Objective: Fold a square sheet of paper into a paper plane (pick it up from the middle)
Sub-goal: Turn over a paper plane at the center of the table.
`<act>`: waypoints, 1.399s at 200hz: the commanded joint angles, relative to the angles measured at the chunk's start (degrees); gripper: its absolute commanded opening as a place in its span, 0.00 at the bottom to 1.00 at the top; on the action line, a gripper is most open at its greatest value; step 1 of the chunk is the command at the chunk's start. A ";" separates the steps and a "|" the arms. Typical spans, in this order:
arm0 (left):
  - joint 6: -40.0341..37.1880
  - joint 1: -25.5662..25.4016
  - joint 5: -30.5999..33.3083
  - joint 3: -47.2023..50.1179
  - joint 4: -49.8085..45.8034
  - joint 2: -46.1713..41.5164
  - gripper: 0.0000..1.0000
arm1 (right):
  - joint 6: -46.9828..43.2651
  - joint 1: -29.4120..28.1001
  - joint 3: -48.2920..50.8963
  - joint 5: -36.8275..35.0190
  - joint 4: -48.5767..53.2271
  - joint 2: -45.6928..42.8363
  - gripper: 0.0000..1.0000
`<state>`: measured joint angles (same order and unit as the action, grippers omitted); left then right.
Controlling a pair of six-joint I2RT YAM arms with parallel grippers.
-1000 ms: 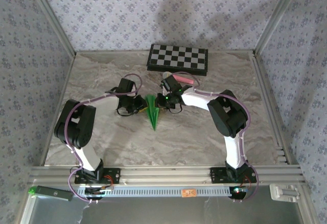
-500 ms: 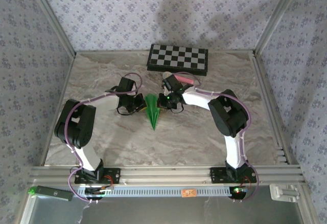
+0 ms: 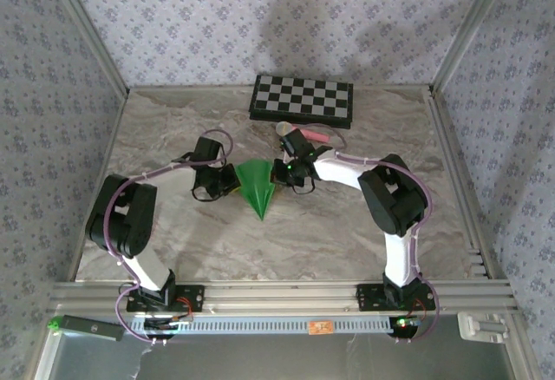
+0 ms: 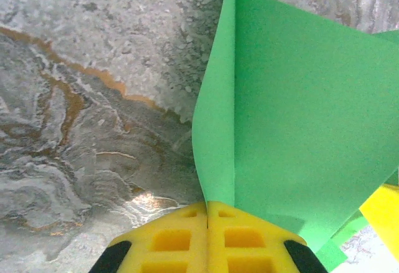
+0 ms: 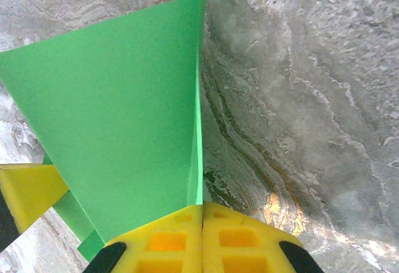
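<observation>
The paper plane (image 3: 257,187) sits at the centre of the top view, on the marbled worktop (image 3: 347,232), its nose pointing toward the bottom of the frame and its wide tail between the 2 arms. The left claw (image 3: 227,180) is closed on the plane's left wing; in the left wrist view its yellow pads meet at the bottom centre with the green edge pinched between them. The right claw (image 3: 282,174) is likewise clamped on the right wing, the sheet rising from its closed pads toward the upper left of the right wrist view. The paper looks thin, very light and floppy, stiffened only along its creases, so I judge it would buckle or tear under a hard or uneven pull and could slide out of a loose pinch. The safest hold seems to be where the claws are now, on the wing edges near the tail, with both sides drawn gently and evenly. Counted: 1 green plane, 2 claws, 1 checkered board (image 3: 302,101) at the upper centre, and 1 pink-handled microphone (image 3: 308,135) just below it.
</observation>
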<state>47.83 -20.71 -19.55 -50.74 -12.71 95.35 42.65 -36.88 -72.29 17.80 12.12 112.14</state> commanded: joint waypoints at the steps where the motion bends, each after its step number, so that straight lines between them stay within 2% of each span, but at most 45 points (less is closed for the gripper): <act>1: 0.99 0.14 0.63 0.23 0.63 -1.60 0.02 | 2.06 -0.14 0.49 -0.45 -0.96 -0.74 0.07; 20: 0.47 0.55 0.65 -0.55 -0.38 -1.95 0.06 | 2.65 -0.28 0.65 -0.20 -1.27 -0.34 0.07; 43: -0.70 1.02 2.12 -1.75 -2.94 -4.80 0.20 | 2.92 -0.32 0.57 -0.23 -1.36 -0.93 0.07; 63: -1.67 0.85 2.59 -1.97 -5.15 -7.96 0.26 | 3.26 -0.46 0.32 0.02 -1.24 -1.31 0.07; 99: -2.52 -1.93 1.16 -0.53 -6.21 -11.89 0.27 | 3.99 -0.71 -0.22 0.39 -0.78 -1.39 0.07; 122: -2.40 -3.54 -2.16 -0.19 -4.66 -12.29 0.28 | 4.20 -0.85 -0.32 0.65 -0.68 -1.31 0.07; 188: -3.01 -8.75 -3.02 -3.91 -4.49 -5.00 0.28 | 4.67 -1.26 -0.85 0.83 -0.68 -0.77 0.07; 242: -4.29 -9.35 -1.23 -8.18 -7.14 1.15 0.29 | 4.81 -1.22 -0.77 1.18 -0.89 -1.02 0.07; 280: -4.80 -9.64 0.33 -8.42 -9.15 2.30 0.31 | 4.90 -1.04 -0.67 1.35 -0.95 -1.47 0.07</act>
<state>44.42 -29.74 -20.67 -58.00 -18.74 97.10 46.81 -37.80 -72.25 18.46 10.87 112.14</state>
